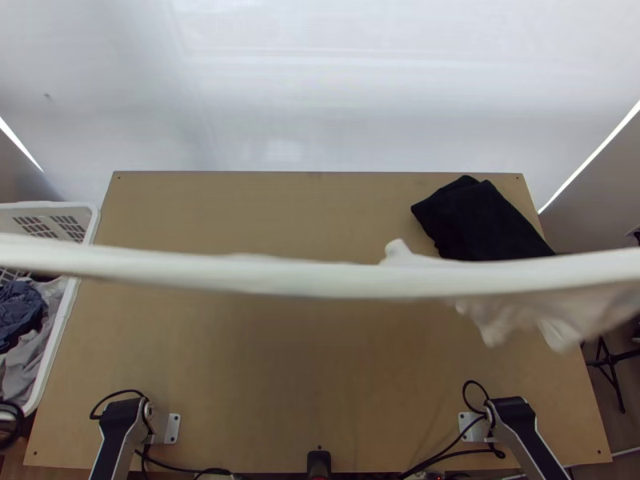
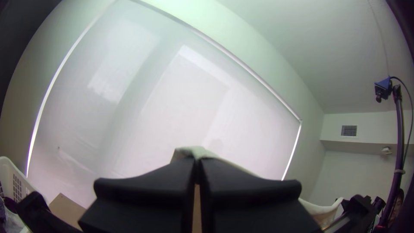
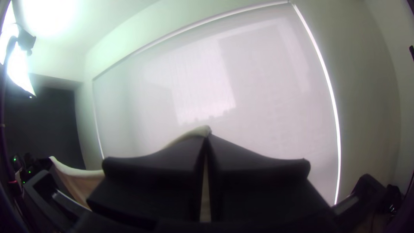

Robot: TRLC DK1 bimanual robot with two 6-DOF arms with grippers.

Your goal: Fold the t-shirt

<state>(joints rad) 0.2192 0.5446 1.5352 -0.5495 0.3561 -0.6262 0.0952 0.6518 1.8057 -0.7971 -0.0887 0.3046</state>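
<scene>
The white t-shirt (image 1: 320, 277) is spanning nine to three o'clock in the top view, the left gripper (image 2: 197, 160) and right gripper (image 3: 207, 136) pinching its edge. Likely light and floppy, it is needing corner holds.

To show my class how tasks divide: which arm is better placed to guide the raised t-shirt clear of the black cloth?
Right, probably: the black cloth lies on the table's right side, where the right gripper pinches the white t-shirt; the left gripper pinches it farther across.
</scene>
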